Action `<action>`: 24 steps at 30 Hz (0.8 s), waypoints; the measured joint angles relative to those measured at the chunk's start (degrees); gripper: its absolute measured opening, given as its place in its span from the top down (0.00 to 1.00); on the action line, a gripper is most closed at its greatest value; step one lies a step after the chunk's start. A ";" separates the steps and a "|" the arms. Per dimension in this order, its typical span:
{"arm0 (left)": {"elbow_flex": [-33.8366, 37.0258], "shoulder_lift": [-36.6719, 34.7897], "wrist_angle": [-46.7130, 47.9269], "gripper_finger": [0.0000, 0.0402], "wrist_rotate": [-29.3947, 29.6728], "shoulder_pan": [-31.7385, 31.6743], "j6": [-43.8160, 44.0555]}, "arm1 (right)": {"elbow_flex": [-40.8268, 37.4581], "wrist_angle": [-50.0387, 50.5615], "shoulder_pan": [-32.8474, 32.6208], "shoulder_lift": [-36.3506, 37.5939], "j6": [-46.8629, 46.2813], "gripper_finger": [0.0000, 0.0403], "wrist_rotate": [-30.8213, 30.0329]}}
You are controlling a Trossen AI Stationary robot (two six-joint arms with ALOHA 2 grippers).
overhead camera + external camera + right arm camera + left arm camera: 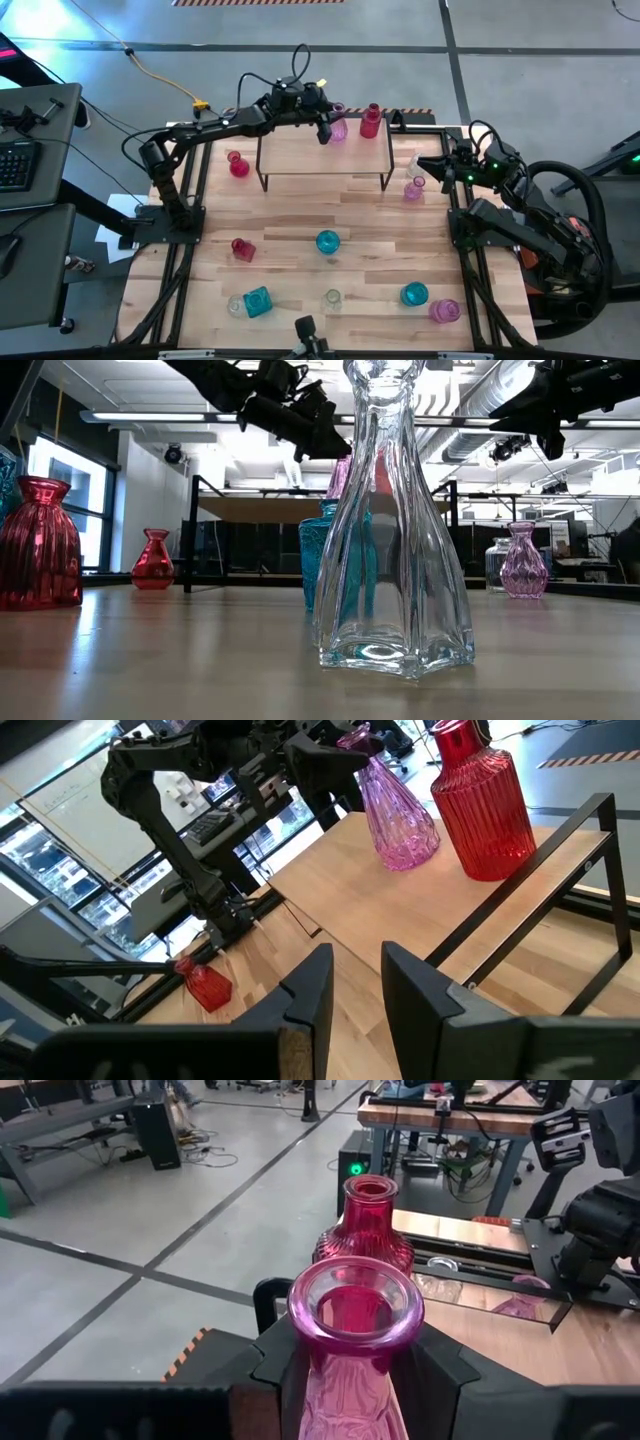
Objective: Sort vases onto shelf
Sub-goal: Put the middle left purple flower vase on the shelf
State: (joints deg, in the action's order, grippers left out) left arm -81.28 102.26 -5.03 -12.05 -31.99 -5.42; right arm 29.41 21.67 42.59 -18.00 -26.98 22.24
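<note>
Shelf (325, 160) stands at the table's (300, 250) far edge; we see the left gripper (327, 125) over its back rim, fingers pinching a pink vase (395, 805) beside a red vase (480, 805). Right gripper (447, 170) waits nearby, fingers slightly apart, empty.

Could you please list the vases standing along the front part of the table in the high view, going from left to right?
Small clear vase → square teal vase → clear vase → round teal vase → pink-purple vase.
</note>
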 joint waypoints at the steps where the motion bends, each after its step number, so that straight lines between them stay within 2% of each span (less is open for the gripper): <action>1: 0.02 0.00 -0.11 0.72 0.00 -0.01 0.26 | 0.00 0.00 0.00 0.01 0.00 0.83 0.01; 9: 0.02 0.04 -0.38 0.72 -2.29 -0.65 0.73 | 0.00 0.00 0.00 0.02 0.00 0.83 0.00; 18: 0.04 0.04 -0.38 0.72 -2.35 -0.68 -0.24 | 0.00 0.00 0.00 0.00 0.00 0.83 0.02; 24: 0.04 0.04 -0.07 0.72 0.37 -0.61 -0.67 | 0.00 0.00 0.00 0.02 0.01 0.83 0.02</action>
State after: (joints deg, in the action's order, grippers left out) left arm -81.23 102.30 -5.10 -11.68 -32.60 -6.08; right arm 29.41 21.67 42.59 -17.98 -26.97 22.26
